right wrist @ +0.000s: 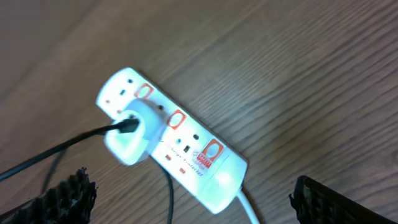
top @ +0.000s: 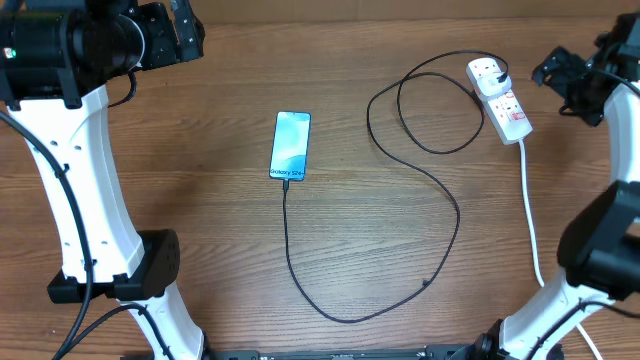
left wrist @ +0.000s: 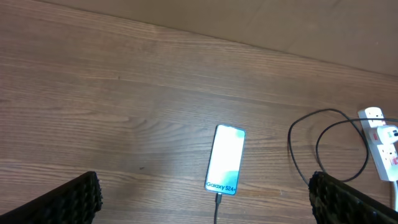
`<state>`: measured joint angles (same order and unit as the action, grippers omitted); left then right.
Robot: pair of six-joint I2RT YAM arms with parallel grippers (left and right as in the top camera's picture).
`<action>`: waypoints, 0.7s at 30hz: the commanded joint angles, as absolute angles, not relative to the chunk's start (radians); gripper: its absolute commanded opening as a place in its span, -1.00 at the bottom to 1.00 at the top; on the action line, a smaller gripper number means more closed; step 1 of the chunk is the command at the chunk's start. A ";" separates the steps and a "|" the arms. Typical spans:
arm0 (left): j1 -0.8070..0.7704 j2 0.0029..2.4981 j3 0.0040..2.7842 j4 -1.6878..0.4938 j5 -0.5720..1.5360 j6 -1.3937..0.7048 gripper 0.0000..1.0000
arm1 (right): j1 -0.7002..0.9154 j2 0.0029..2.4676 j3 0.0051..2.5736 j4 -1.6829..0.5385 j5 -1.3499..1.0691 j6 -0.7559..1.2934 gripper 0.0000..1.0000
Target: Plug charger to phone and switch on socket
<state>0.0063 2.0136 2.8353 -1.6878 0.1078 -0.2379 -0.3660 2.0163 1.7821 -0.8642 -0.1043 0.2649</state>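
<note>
The phone (top: 290, 146) lies flat mid-table with its light blue screen up; it also shows in the left wrist view (left wrist: 225, 160). The charger's black cable (top: 440, 190) has its tip in the phone's near end (left wrist: 218, 200). It loops across the table to a white plug seated in the socket (top: 498, 97). In the right wrist view the socket (right wrist: 205, 158) lies below and between the fingers, the plug (right wrist: 132, 132) in its middle outlet. My left gripper (top: 185, 32) (left wrist: 205, 208) is open and empty, high and short of the phone. My right gripper (top: 556, 72) (right wrist: 199, 208) is open and empty above the socket.
The socket's thick white cord (top: 530, 215) runs down the right side toward the front edge. The black cable forms loops left of the socket and a wide curve near the front middle (top: 345, 315). The arm bases stand at the front left (top: 120, 270) and front right.
</note>
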 commanded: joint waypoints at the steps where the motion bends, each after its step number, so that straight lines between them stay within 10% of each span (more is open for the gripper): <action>1: -0.001 2.003 2.835 -1.689 0.094 -0.255 0.99 | -0.367 2.078 1.796 -0.838 -0.090 0.289 1.00; 21: 0.000 2.003 2.835 -1.689 0.093 -0.255 0.99 | -0.367 2.231 1.795 -0.722 -0.068 0.308 1.00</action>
